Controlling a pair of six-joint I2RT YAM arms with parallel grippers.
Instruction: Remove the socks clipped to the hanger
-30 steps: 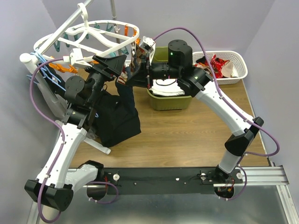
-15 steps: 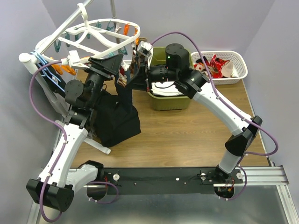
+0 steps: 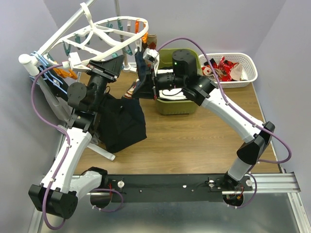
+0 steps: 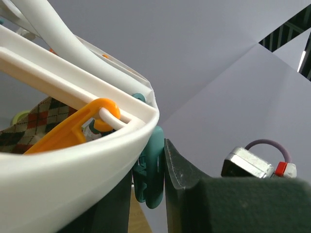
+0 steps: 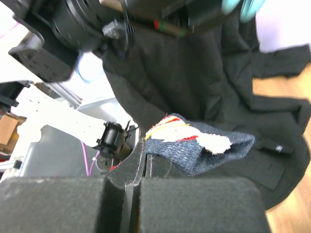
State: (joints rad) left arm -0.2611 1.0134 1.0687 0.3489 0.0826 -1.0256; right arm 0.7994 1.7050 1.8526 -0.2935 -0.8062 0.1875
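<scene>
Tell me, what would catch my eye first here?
The big white hanger at the top left, hung with teal and orange clips, stands out first. Just below it the two arms meet: the right gripper pinches a dark sock, and the left gripper has a teal clip between its fingers. A black garment sits beneath them.
</scene>
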